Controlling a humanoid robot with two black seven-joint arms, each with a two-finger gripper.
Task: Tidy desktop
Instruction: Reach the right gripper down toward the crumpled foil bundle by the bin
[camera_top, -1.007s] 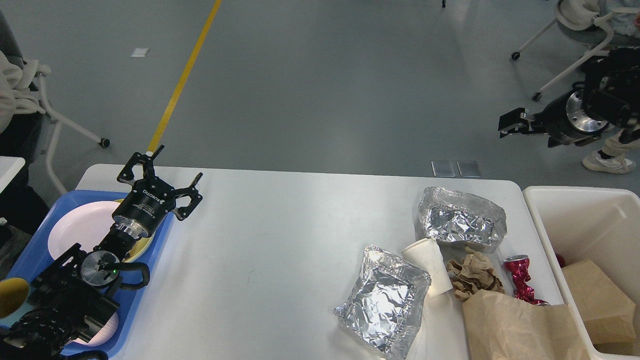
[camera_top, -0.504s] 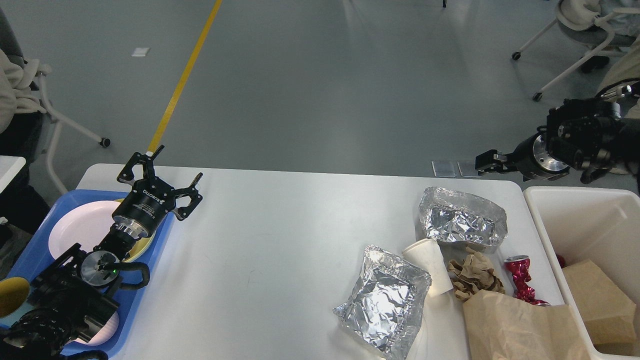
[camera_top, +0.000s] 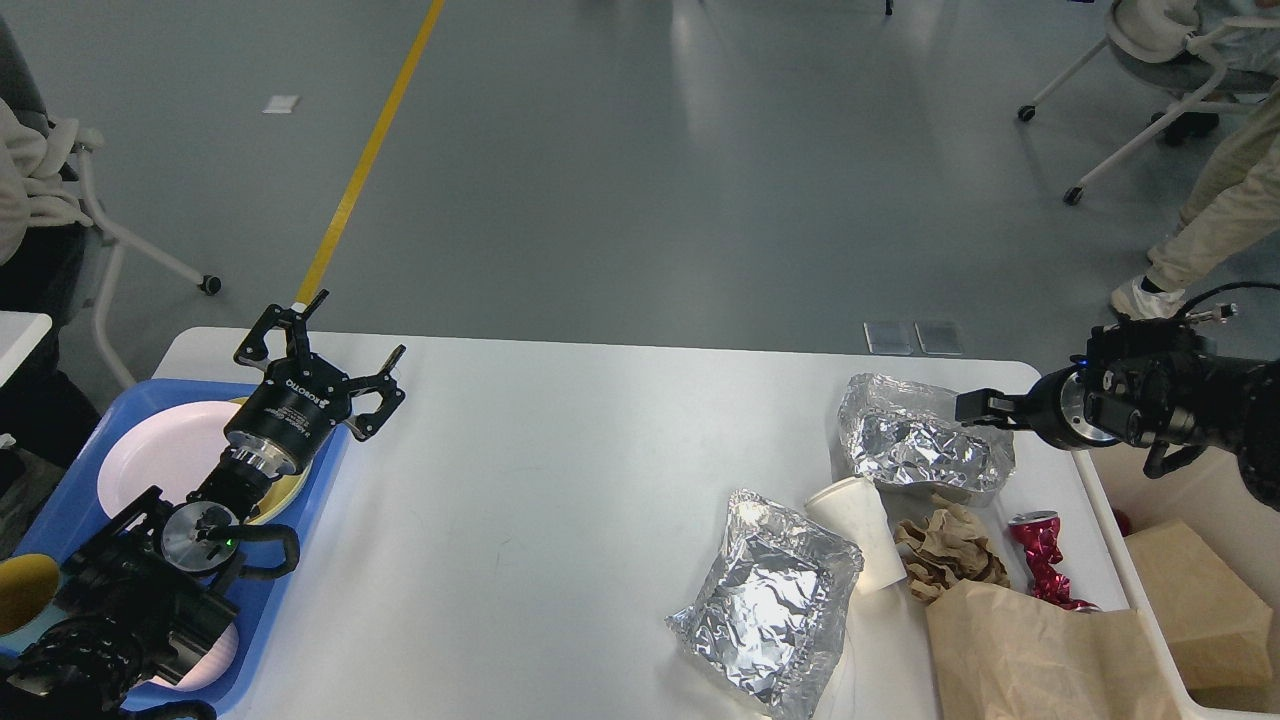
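- The desk (camera_top: 560, 480) fills the lower part of my head view. Its left and middle are bare; all the rubbish sits toward the right edge, so the tidying is far from done.
- The bin (camera_top: 1105, 500) stands just off the desk's right edge with a brown bag inside. My right arm crosses over its far wall, and a low swing could knock or shift it, I'd judge.
- The tray (camera_top: 60, 500) lies at the left edge, holding plates. My left arm rests over it, so any sudden move there risks dragging a plate.
- The paper bag (camera_top: 1040, 650) lies at the near right corner, partly over the can (camera_top: 1040, 550). Pulling one could roll the other off the edge.
- The far foil tray (camera_top: 920, 440) sits near the far right corner, the near foil (camera_top: 775, 605) toward the near edge. Foil crushes and slips, so a shallow pinch may just tear it.
- The cup (camera_top: 860, 530) lies tipped between the foils, touching crumpled paper (camera_top: 945, 555). It could roll if nudged.
- My left gripper (camera_top: 335, 375) hangs by the left far corner, fingers spread and empty.
- My right gripper (camera_top: 975, 408) hovers at the far foil's rim. It's open but seen side-on, so I can't tell whether it touches.
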